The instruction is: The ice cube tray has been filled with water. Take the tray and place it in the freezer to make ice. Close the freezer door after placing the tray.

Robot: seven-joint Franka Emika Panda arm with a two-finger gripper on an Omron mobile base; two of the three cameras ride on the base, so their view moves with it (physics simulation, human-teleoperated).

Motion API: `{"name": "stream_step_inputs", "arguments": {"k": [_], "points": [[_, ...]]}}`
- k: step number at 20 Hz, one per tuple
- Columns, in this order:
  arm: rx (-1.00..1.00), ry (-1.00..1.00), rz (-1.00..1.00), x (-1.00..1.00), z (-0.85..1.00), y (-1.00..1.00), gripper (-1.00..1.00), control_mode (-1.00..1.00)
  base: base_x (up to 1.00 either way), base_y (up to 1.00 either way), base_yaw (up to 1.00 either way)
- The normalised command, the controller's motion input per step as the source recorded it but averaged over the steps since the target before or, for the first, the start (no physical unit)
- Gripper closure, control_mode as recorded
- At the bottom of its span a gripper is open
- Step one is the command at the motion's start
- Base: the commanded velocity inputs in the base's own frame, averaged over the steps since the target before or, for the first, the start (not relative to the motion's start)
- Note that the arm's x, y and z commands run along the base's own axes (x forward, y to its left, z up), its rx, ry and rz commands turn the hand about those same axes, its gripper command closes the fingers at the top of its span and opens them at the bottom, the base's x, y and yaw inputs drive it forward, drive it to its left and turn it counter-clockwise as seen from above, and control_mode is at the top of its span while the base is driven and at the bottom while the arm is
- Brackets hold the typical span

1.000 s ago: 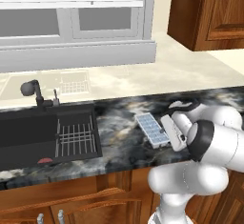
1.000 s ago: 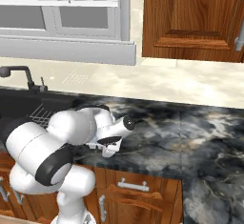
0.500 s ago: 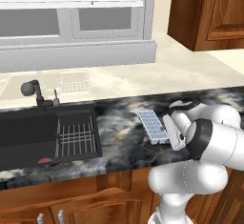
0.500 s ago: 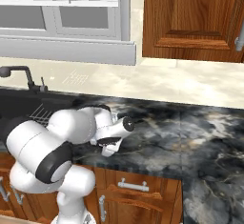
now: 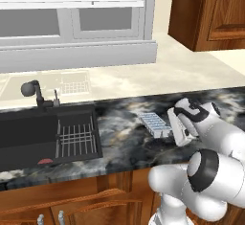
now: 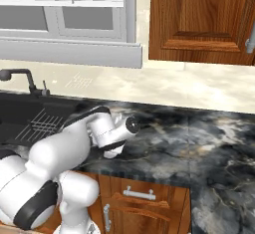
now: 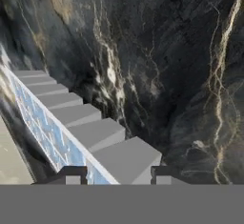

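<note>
ice cube tray point(image 5: 155, 124) lies on the dark marbled tabletop point(image 5: 119, 138), right of the sink point(image 5: 28, 135), its near end hidden behind the white hand in the left base view; in the right base view the arm's body covers the tray altogether; hand view has the tray point(image 7: 90, 137) running up-left from between the finger tips point(image 7: 72, 175), its far end cut off by the left edge; water point(image 7: 47, 132) reads as a thin pale-blue strip along the tray's left side, single cells hard to separate at this angle; gripper point(image 7: 116, 176) sits right at the tray's near end, one dark tip on each side of the end wall; jaws bracket the tray end closely, but whether they actually press on it I cannot tell, the contact line is cut off by the bottom of the hand view; light grey wire rack point(image 5: 75, 138) lies in the sink's right part; small red item point(image 5: 45, 162) at the sink's front edge, too small to identify; faucet point(image 5: 34, 92) behind the sink; wooden cupboard point(image 6: 199, 19) above the tabletop, cut off at top and right; no readable writing or labels anywhere
</note>
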Motion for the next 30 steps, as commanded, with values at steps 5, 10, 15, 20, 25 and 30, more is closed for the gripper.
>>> {"name": "stream_step_inputs", "arguments": {"k": [5,10,15,20,25,30], "points": [[0.00,0.00,0.00,-0.08,0.94,0.00,1.00,-1.00,0.00,0.00,0.00],[0.00,0.00,0.00,-0.08,0.83,0.00,1.00,-1.00,0.00,0.00,0.00],[0.01,0.00,0.01,-0.15,0.83,0.00,1.00,-1.00,0.00,0.00,0.00],[0.07,0.00,0.06,-0.21,0.78,0.00,1.00,-1.00,0.00,0.00,0.00],[0.09,-0.07,0.21,-0.34,0.70,-0.03,1.00,-1.00,0.00,0.00,0.00],[0.07,-0.20,0.34,-0.56,0.46,-0.08,1.00,-1.00,0.00,0.00,0.00]]}}
